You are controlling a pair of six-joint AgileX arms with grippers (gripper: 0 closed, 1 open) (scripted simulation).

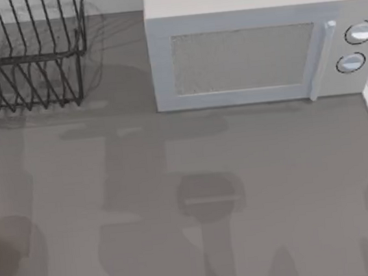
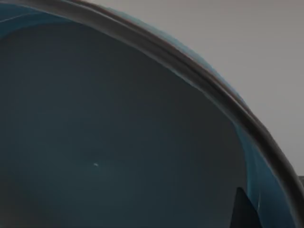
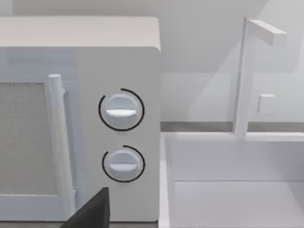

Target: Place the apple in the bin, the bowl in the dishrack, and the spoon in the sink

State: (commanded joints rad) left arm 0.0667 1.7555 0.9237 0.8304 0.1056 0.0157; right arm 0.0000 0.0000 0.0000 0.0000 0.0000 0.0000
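table (image 1: pixel 196 195) is reading as bare grey counter, with the microwave (image 1: pixel 253 46) at the back and the dishrack (image 1: pixel 26 55) standing in the back left corner. a white sink (image 3: pixel 232 190) with its tap (image 3: pixel 251 76) is sitting just beside the microwave on the right.

step in hand, as i judge it: the bowl-to-dishrack leg. in my left wrist view the bowl (image 2: pixel 118 133) is looming very close, its dark teal inside and thin dark rim curving across, so i am taking it that my left arm is carrying it or about to seat it. a dark sliver of one fingertip (image 2: pixel 244 211) is showing against the inner wall near the rim; i cannot tell how far my left fingers are parted or whether they are truly clamping the rim.

next move is calling for bringing the bowl over the rack's bars and lowering it between them.

my right arm is hanging in front of the microwave dials, idle; its fingers' spread i cannot tell.
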